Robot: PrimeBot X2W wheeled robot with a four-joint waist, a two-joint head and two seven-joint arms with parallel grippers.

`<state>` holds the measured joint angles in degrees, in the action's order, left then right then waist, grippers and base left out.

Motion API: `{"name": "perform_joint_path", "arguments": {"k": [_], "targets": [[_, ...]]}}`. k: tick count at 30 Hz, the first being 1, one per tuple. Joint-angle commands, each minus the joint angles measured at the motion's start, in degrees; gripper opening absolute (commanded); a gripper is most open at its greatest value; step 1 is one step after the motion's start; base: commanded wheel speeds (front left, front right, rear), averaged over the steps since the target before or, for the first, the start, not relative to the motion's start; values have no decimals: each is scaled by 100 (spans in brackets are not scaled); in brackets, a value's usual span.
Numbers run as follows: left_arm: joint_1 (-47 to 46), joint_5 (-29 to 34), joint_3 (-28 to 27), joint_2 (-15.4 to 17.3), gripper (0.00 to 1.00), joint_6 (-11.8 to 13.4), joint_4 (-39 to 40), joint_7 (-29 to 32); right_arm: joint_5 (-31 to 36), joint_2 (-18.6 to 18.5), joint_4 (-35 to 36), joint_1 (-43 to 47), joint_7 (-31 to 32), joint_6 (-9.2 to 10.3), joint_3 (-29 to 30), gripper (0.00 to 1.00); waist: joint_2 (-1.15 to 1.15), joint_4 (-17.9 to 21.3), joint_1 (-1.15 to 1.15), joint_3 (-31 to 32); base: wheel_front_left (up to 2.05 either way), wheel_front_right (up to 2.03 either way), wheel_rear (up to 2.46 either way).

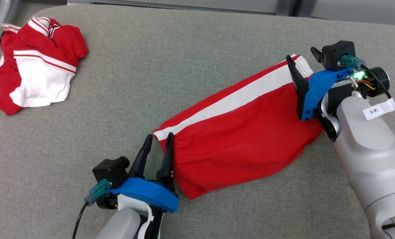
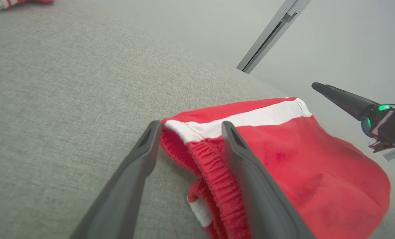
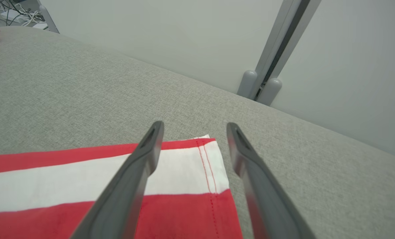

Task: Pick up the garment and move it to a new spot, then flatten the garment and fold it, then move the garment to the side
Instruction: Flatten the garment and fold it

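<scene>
Head view: the garment (image 1: 244, 132), red shorts with a white side stripe, lies folded and flat on the grey padded surface (image 1: 184, 49). It runs on a diagonal from lower centre to upper right. The left gripper (image 1: 159, 137) sits at its lower-left end with the fingers spread. The waistband corner pokes up between them, and one finger lies against the cloth edge. The right gripper (image 1: 306, 62) is at the upper-right hem corner, fingers also apart, with one over the white stripe and one off past the hem. A second red-and-white garment (image 1: 35, 66) lies crumpled at the far left corner of the surface, well apart from the first.

Left wrist view: the jaws stand wide. The gathered elastic waistband and the end of the white stripe lie in the gap, not pinched. One dark finger of the other arm shows at the far end of the cloth.

Right wrist view: the jaws stand wide. The stitched hem corner lies flat on the grey surface below the fingers – no cloth is clamped. A grey upright post (image 3: 260, 86) stands beyond the surface's edge.
</scene>
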<state>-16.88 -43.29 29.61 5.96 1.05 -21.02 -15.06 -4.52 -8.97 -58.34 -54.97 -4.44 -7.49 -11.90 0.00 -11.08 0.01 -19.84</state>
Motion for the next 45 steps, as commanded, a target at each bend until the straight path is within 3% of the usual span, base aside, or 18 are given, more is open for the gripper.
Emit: {"name": "perform_joint_path", "arguments": {"k": [1,9,15,19,29,30,31,32,33,45], "targets": [[107,85,-1,114,100,62,98,-10,-80,-37,-77,-84,-62,0,-88,100,0,36,-1,62,0,0,0],[470,201,-109,671,100,336,692,197,-413,-240,-283,-7,-60,0,-456,100,0,62,-1,314,0,0,0],[776,200,-411,997,100,675,1290,173,-755,-523,-533,163,409,-1,-662,100,0,3,-1,442,0,0,0],[859,339,-462,1038,100,865,1458,124,-1048,-632,-679,260,907,0,-833,100,0,-76,-1,424,0,0,0],[922,374,-586,1004,100,995,1541,67,-1741,-669,-711,504,2051,-8,-1291,99,0,-233,-1,356,0,0,0],[933,375,-605,1010,100,1000,1552,59,-1822,-653,-667,545,2120,-8,-1345,63,0,-236,-1,363,0,0,0],[944,369,-622,1017,100,1008,1562,52,-1911,-654,-602,584,2170,-8,-1388,43,0,-235,-1,369,0,0,0],[953,371,-635,1022,100,1006,1575,47,-1988,-674,-543,602,2214,-8,-1433,32,0,-229,-1,376,0,0,0],[966,374,-645,1024,100,1022,1594,41,-2057,-699,-490,613,2242,-8,-1484,0,0,-220,-1,383,0,0,0],[903,555,-555,1062,100,1006,1605,38,-2594,-735,-39,835,1165,-1,-1421,0,0,283,-1,733,0,0,0]]}}
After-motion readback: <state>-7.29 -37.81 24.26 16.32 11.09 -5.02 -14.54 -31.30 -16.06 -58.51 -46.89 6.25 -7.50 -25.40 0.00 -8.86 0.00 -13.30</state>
